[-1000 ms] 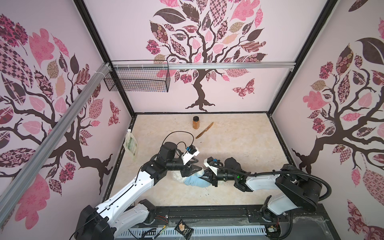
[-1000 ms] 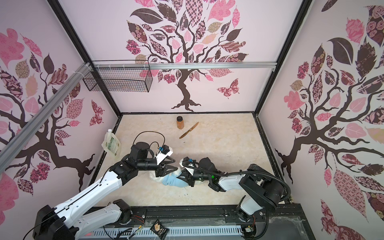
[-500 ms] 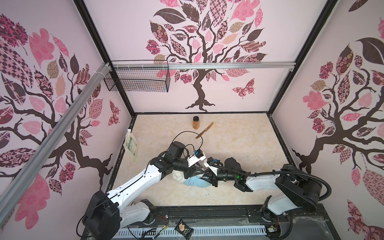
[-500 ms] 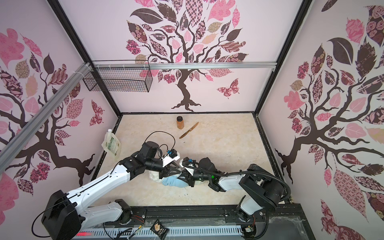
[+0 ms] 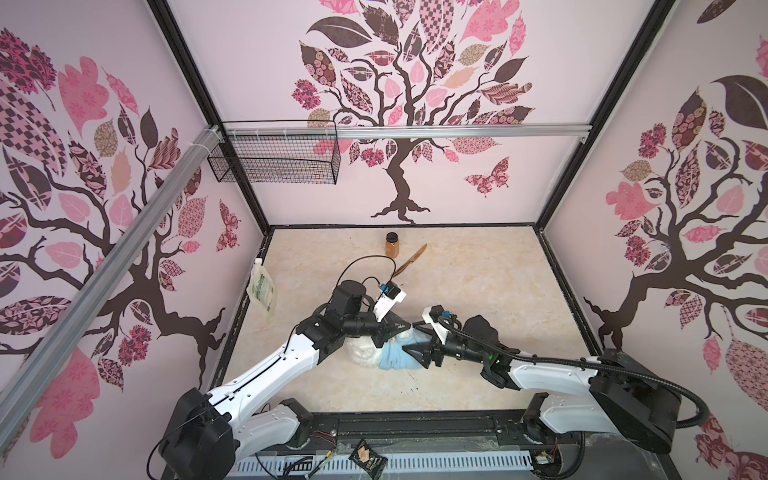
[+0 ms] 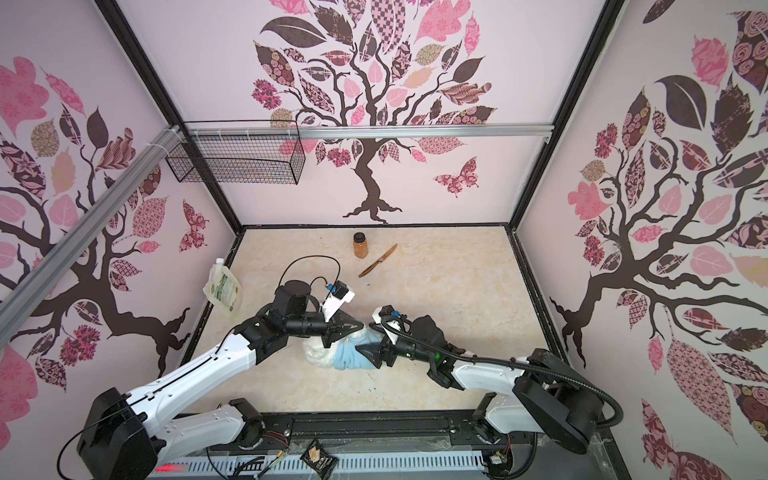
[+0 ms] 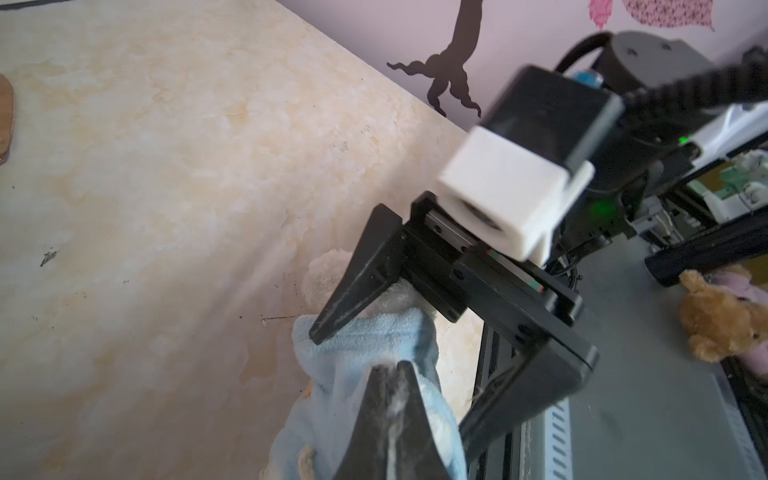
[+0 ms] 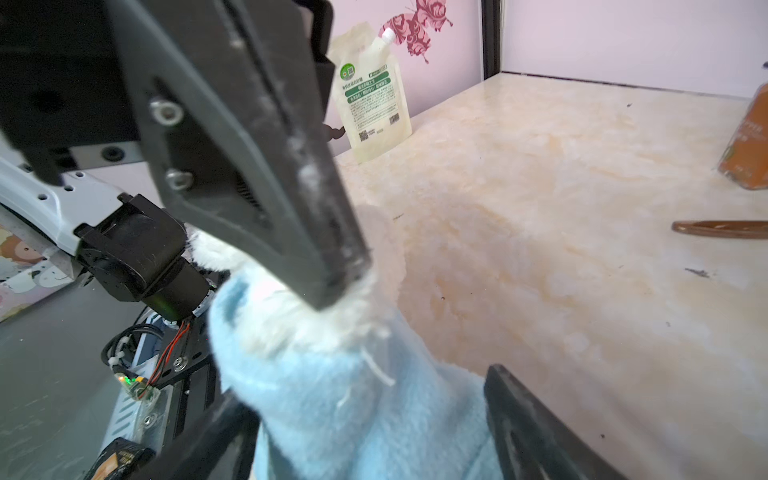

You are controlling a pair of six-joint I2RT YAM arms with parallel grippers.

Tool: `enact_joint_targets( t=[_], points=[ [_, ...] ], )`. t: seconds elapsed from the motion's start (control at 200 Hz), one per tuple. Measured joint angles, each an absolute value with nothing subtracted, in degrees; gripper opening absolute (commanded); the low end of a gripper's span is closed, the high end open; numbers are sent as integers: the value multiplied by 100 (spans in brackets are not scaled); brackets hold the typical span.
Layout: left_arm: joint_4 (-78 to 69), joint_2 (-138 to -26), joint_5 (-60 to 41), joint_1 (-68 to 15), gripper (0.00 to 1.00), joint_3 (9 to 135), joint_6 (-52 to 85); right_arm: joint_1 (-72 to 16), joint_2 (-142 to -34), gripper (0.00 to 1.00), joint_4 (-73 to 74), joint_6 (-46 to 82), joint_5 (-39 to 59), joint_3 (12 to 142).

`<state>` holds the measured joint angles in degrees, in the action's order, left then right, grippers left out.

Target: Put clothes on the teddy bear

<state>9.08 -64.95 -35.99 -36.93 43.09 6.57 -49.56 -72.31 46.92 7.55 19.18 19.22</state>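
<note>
Left claw [image 5: 405,328] clenched on teddy bear [image 5: 360,353], right claw [image 5: 412,338] released.
In both top views the bear lies on the table [image 5: 457,282] in a light blue shirt [image 5: 395,360]. Left wrist view: right claw straddles the shirt. Right wrist view: left claw pinches white fur.

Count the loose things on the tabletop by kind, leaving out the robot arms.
Plush toys: 1, white teddy bear
Garments: 1, light blue shirt
Containers: 2, spice jar and spouted pouch
Utensils: 1, wooden knife
Total: 5
</note>
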Motion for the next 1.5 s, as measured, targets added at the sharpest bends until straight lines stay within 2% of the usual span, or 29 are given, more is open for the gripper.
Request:
enact_joint_targets(
  t=[0.29,0.555,0.945,1.22,1.335,1.495],
  points=[
    [419,-6453,-3461,-3824,0,4191,1940,-5231,-7118,79,5041,578,985,1839],
    [364,-6375,-3367,-3830,0,4101,2012,-5238,-7210,74,5325,768,884,1870],
    [445,-6351,-3291,-3852,0,4069,1837,-5043,-7194,70,6088,2003,1083,1868],
    [473,-6346,-3179,-3857,0,4069,1968,-5207,-7185,83,5959,1610,1168,1559],
    [480,-6346,-3146,-3857,0,4069,2029,-5288,-7188,83,5743,1243,1151,1535],
    [482,-6346,-3122,-3857,0,4069,2082,-5290,-7249,77,5537,845,1087,1682]
  ],
)
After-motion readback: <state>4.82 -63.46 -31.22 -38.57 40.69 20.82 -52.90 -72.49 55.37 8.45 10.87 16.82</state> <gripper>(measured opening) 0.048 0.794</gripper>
